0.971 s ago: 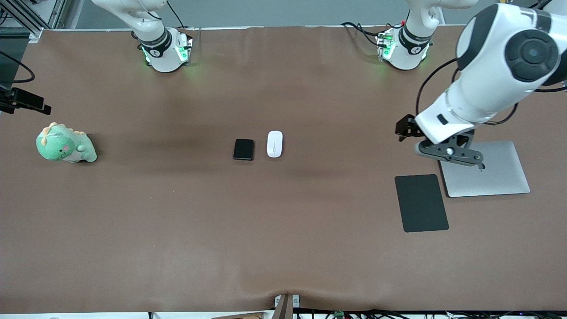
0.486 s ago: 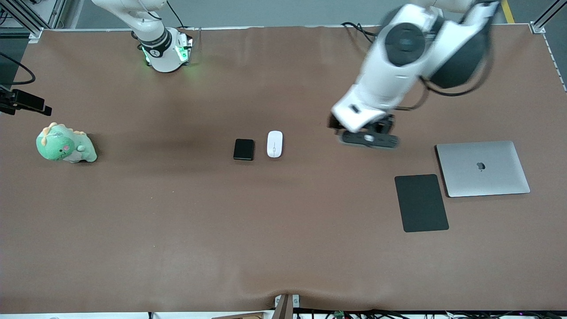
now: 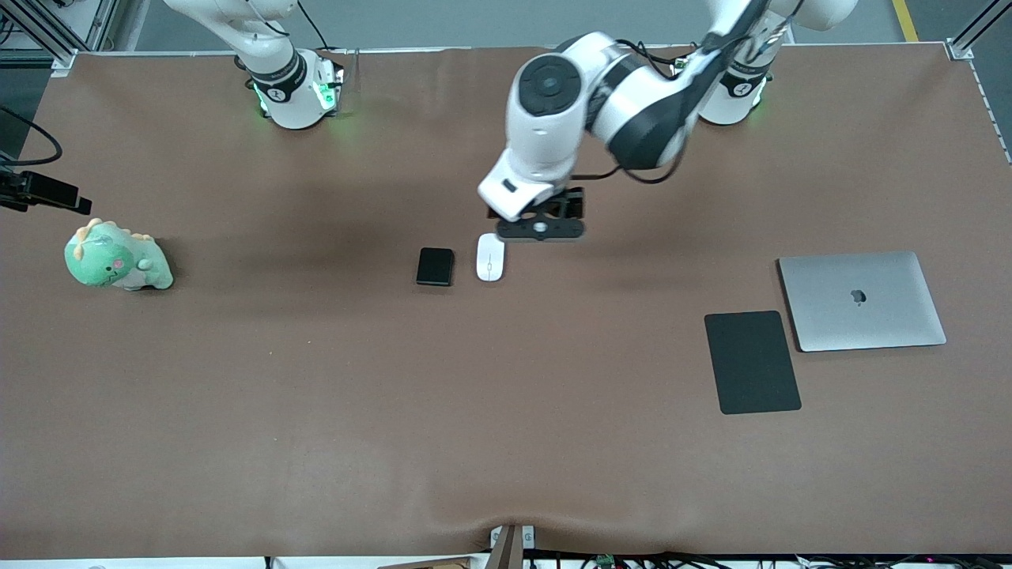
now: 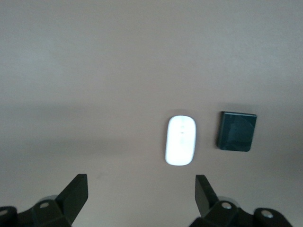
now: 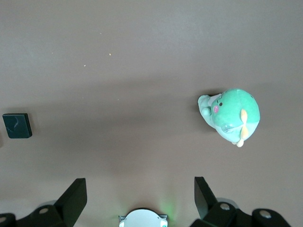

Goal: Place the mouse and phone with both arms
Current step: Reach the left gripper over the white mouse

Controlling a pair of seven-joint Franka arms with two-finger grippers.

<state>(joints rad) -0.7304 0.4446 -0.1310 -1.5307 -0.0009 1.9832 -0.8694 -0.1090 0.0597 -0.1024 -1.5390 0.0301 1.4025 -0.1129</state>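
Brown counter [image 3: 316,411]: pad [image 3: 752,361] nearest, then mouse [image 3: 490,257] just beside phone [image 3: 435,266] mid-counter. Left gripper [image 3: 540,228] hangs over the mouse's farther end, fingers [image 4: 75,194] spread wide, empty, likely lining up a grab. Right gripper [image 5: 137,198] waits high near its base, fingers apart, empty.

Mouse [image 3: 490,257] beside phone [image 3: 435,266], mid tabletop [image 3: 316,395].
Mouse toward left arm's end; left claw [image 3: 541,228] over tabletop near mouse.
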